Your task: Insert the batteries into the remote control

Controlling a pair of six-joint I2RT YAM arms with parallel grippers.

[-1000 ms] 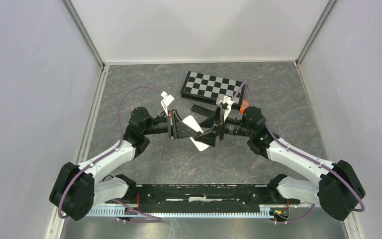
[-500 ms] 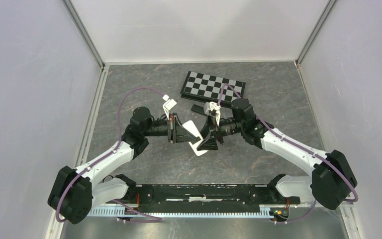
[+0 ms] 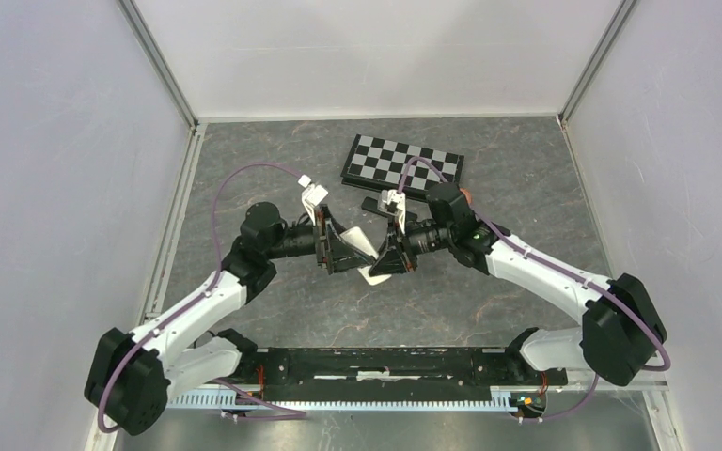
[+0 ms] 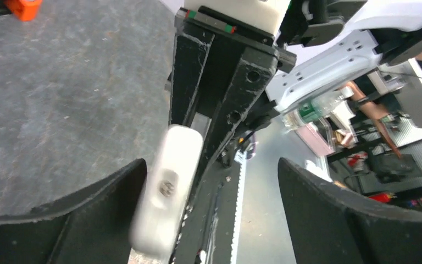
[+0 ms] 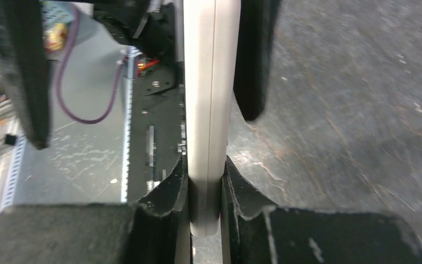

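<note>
Your left arm [image 3: 197, 303] and right arm [image 3: 545, 272] reach inward, wrists level, meeting over the slim white remote control [image 5: 206, 82]. Your left end effector [image 4: 209, 214] has its black fingers [image 4: 88, 220] spread wide around it. Your right end effector [image 5: 205, 190] pinches its edge.

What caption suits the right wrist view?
Right gripper clamps a slim white plastic remote control edge-on, open left gripper flanking it.

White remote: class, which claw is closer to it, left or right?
Right. The right claw is clamped on the white remote; the left claw stands open around its other end.
</note>
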